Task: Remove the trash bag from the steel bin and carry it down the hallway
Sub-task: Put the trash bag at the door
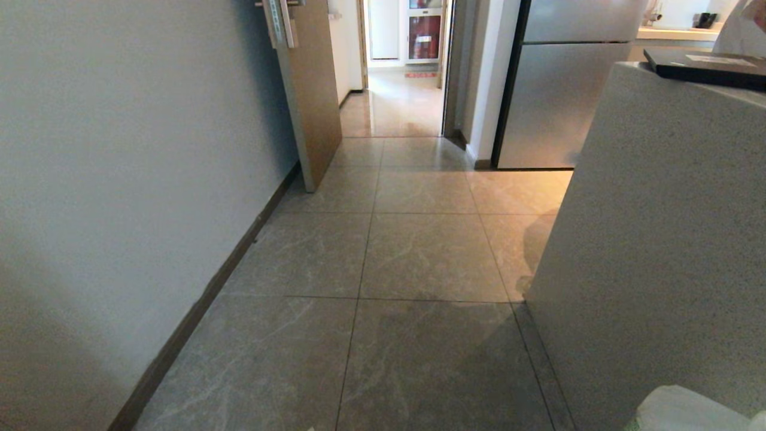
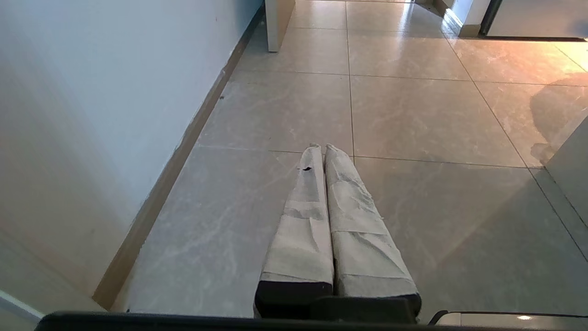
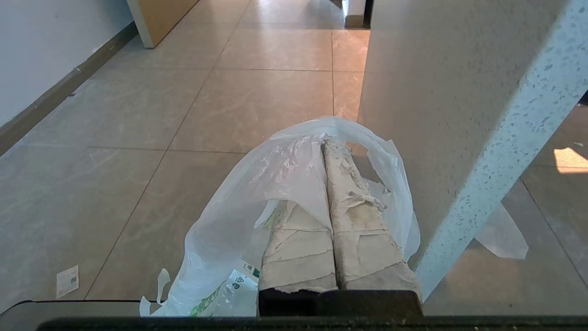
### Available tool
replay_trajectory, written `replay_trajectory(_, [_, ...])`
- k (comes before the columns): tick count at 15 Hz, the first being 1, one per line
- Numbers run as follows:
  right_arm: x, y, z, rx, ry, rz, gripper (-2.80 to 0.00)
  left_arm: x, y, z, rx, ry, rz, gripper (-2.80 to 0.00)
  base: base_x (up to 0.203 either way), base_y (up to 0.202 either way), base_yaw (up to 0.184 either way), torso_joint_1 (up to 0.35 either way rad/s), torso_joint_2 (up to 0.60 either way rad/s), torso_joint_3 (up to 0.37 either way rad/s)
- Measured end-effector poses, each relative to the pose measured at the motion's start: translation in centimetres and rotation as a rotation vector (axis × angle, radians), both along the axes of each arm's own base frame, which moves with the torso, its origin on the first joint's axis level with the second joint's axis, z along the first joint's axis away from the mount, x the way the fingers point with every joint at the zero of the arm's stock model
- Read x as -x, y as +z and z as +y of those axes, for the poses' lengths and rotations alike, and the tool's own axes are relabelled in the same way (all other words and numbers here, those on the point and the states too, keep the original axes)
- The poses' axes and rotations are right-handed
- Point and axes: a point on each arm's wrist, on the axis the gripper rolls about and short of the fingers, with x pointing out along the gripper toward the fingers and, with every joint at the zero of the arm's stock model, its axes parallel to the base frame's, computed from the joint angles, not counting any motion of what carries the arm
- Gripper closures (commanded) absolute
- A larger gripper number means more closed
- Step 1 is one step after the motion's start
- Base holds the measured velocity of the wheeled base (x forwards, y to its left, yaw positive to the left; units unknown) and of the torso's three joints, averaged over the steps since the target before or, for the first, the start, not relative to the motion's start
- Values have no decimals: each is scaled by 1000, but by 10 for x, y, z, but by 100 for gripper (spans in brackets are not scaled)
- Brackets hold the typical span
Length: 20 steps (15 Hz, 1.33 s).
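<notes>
Floor (image 1: 419,257): large glossy grey-beige marble-look tiles with thin dark grout lines, warm light reflecting off the stretch nearest the steel fridge (image 1: 556,102). Left of the fridge across the floor, a plain white wall (image 1: 119,149) with dark skirting (image 1: 197,305) runs to an open wooden door (image 1: 314,90); between door and fridge an opening shows a brighter room beyond. In front of the fridge, a speckled pale bench (image 1: 658,239) carries a flat black object (image 1: 706,67).

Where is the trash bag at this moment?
The trash bag hangs from the shut right hand, above the tiled floor and beside the speckled counter wall; the head view shows only its top at the lower right corner.
</notes>
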Motion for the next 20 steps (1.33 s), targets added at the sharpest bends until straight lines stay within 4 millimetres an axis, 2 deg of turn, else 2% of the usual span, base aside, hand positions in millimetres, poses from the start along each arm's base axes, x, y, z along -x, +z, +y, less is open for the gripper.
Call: replay_trajectory(20, [0, 0, 0, 0, 0, 0, 0, 0, 0, 0, 0, 0, 0, 0, 188, 0, 1, 3, 2, 2])
